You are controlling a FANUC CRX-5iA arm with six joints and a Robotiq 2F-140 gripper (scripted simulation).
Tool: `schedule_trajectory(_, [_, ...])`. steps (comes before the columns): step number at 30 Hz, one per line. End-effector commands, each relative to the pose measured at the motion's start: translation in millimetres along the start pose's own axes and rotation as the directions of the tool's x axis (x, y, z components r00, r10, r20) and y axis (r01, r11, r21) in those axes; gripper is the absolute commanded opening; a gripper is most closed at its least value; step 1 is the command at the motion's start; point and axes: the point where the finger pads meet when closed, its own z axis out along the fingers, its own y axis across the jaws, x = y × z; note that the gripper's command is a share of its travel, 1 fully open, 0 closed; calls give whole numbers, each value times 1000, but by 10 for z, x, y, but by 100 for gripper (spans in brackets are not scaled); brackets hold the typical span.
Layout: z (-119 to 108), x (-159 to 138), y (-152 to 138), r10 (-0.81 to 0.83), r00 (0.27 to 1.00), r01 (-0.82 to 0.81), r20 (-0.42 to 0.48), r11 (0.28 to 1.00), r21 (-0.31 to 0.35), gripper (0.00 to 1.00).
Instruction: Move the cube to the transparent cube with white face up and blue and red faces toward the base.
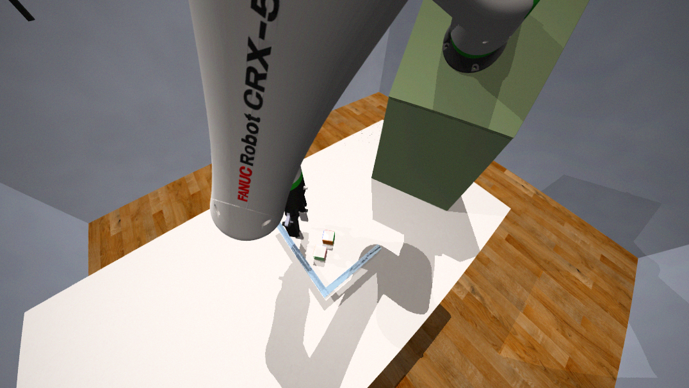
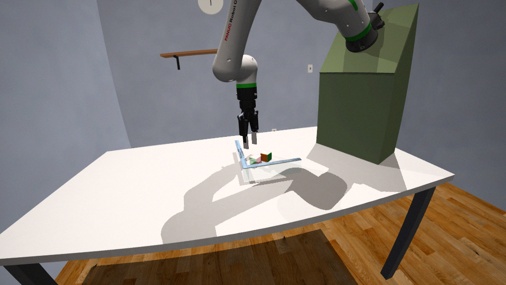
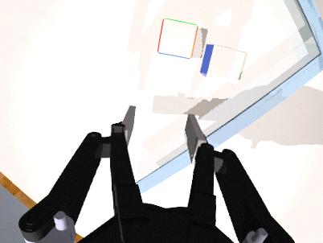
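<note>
The cube [image 2: 265, 155] rests on the white table inside an L-shaped blue frame, with its white face up and orange and green sides showing. It also shows in the top view [image 1: 328, 235] and in the wrist view [image 3: 177, 38]. The transparent cube [image 2: 254, 160] sits right beside it, closer to the frame's corner; it shows in the wrist view [image 3: 223, 62] with a blue side. My gripper [image 2: 249, 141] hangs above the far end of one frame arm, apart from both cubes. Its fingers stand partly open with nothing between them.
The L-shaped blue frame [image 2: 244, 164] stands upright on the table around two sides of the cubes. A tall green block [image 2: 357, 106] stands on the table's right side. My upper arm [image 1: 269, 105] hides most of the gripper in the top view.
</note>
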Motion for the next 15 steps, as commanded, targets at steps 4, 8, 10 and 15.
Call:
schedule_trajectory(4, [-39,317,72,0,1000,0,0,1000,-1,41])
schedule_trajectory(8, [-49,410,92,0,1000,0,0,1000,-1,41])
schedule_trajectory(10, [-58,489,109,0,1000,0,0,1000,-1,41])
schedule_trajectory(15, [-72,618,137,0,1000,0,0,1000,-1,41])
